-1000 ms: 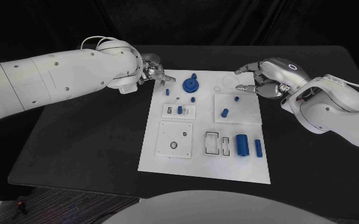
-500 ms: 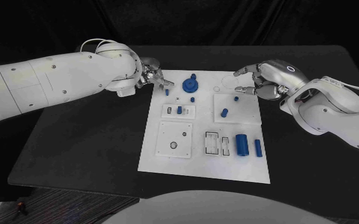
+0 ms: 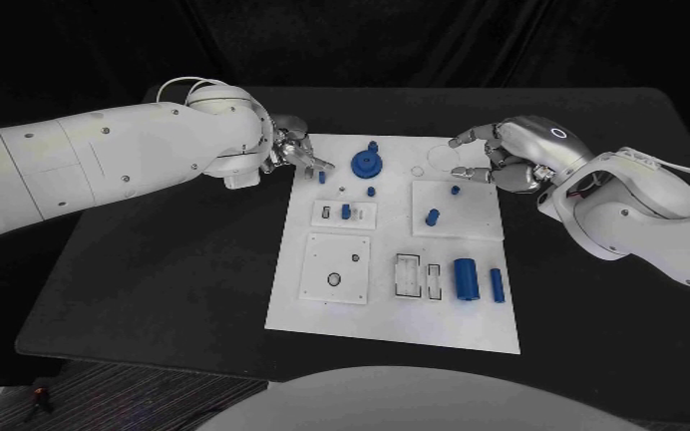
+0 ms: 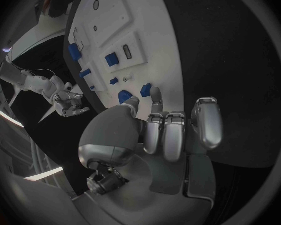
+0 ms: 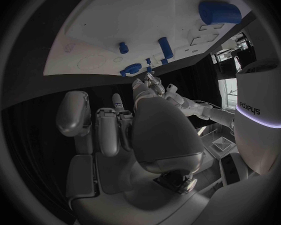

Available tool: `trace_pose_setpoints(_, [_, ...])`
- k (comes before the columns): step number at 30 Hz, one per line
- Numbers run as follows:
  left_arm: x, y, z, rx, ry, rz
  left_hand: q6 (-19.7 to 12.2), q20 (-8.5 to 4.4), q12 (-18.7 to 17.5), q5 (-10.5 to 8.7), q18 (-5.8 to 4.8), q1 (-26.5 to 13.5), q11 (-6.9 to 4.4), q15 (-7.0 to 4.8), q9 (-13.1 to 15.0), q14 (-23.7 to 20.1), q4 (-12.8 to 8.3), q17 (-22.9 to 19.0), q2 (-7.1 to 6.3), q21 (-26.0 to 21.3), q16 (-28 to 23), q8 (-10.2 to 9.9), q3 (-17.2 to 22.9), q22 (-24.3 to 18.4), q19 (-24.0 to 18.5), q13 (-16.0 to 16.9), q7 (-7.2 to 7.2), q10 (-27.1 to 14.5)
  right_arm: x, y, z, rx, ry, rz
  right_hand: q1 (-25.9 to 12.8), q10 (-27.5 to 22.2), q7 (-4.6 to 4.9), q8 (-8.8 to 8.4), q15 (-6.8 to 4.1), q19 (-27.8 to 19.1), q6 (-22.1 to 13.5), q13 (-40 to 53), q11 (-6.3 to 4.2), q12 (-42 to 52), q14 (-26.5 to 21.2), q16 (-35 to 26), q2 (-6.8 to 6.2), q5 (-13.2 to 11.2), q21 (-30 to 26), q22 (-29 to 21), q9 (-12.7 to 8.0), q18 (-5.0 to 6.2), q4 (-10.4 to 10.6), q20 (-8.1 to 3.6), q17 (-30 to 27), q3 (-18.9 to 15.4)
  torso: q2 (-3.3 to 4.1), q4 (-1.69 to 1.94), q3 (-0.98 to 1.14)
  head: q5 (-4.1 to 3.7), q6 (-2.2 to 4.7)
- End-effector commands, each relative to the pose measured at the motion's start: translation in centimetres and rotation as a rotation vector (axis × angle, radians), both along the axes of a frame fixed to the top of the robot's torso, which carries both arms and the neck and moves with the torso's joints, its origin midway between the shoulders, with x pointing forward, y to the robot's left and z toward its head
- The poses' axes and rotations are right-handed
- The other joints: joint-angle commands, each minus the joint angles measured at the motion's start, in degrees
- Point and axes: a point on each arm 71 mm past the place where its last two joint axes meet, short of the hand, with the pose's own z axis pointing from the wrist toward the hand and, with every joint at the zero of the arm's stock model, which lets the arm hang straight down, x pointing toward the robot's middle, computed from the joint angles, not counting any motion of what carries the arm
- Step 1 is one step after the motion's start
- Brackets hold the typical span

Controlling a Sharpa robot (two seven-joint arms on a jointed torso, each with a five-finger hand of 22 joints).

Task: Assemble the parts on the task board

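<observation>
Left hand (image 3: pixel 295 150): it hovers at the far left corner of the board, fingers curled close together and pointing at the board; whether a fingertip touches the small blue peg (image 3: pixel 321 177) I cannot tell. It holds nothing that shows.
Board (image 3: pixel 324 316): a white plate in the middle of the black table (image 3: pixel 159 271), with raised white squares and outlined slots.
Blue gear (image 3: pixel 367 163): a round toothed piece with a knob on top, at the far edge of the board, just right of the left hand.
Small pegs: one (image 3: pixel 371 192) near the gear, one (image 3: pixel 345 212) standing in the small square near it.
Right-side parts: a peg (image 3: pixel 455 191) and a taller piece (image 3: pixel 433 216) on the right square; a thick cylinder (image 3: pixel 466 278) and a thin rod (image 3: pixel 498 285) lie side by side nearer.
Right hand (image 3: pixel 504 157): it hangs over the far right corner of the board, fingers bent and apart, holding nothing.
</observation>
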Motion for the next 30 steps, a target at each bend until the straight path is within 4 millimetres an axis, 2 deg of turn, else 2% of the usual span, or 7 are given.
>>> trace_pose_setpoints(1, [-0.1,-0.21,-0.1,0.003,0.011,-0.013,0.27,0.02,0.2,0.68,0.14,0.48,0.23,0.37,-0.07,6.05,-0.06,15.09,0.22,-0.22,0.15,-0.28,-0.15,4.88,-0.49,15.05,0.11,6.06,-0.07,0.02,-0.1,-0.002,0.003,0.002,-0.09,0.1,0.14,0.14,0.39,-0.02,0.21,7.76,0.3,-0.39,4.25,-0.36,0.67,0.31,-0.33,8.16,-0.09,0.7,-0.06,0.14,7.82,-0.35,0.02,-0.02,0.01,0.03,0.0])
trace_pose_setpoints(14, [-0.07,-0.61,-0.15,-0.004,0.01,-0.025,0.47,0.05,0.2,2.84,0.19,1.79,0.2,0.35,-0.13,6.05,-0.59,15.09,0.36,-0.48,0.15,-0.78,-0.08,4.94,-0.6,15.05,0.06,6.06,-0.03,0.04,-0.18,-0.006,0.011,-0.002,-0.1,0.06,0.16,0.12,0.41,-0.04,0.23,7.68,0.33,-0.45,4.23,-0.45,0.72,0.43,-0.44,8.13,-0.11,0.71,-0.06,0.16,7.72,-0.36,0.01,0.02,0.0,-0.02,0.0])
trace_pose_setpoints(26, [-0.05,-0.8,-0.39,0.001,0.019,-0.029,0.56,0.05,0.2,4.75,0.31,3.07,0.18,0.35,-0.12,6.05,-1.3,15.09,0.58,-1.01,0.15,-1.2,0.28,4.77,-0.94,15.05,0.04,6.06,0.0,0.03,-0.26,-0.009,0.015,-0.004,-0.1,0.04,0.18,0.12,0.42,-0.07,0.26,7.64,0.34,-0.48,4.22,-0.48,0.75,0.48,-0.54,8.11,-0.12,0.73,-0.06,0.17,7.68,-0.36,-0.02,-0.11,0.03,0.05,0.0])
trace_pose_setpoints(30, [-0.06,-0.84,-0.45,0.002,0.021,-0.03,0.64,0.03,0.2,5.52,0.32,3.56,0.15,0.33,-0.09,6.05,-1.64,15.09,0.62,-1.07,0.15,-1.31,0.46,4.82,-0.93,15.05,-0.01,6.06,0.0,0.03,-0.28,-0.009,0.016,-0.004,-0.1,0.04,0.18,0.12,0.42,-0.07,0.26,7.64,0.34,-0.48,4.22,-0.48,0.75,0.48,-0.54,8.11,-0.12,0.73,-0.06,0.17,7.68,-0.36,-0.05,-0.02,0.03,-0.06,0.0])
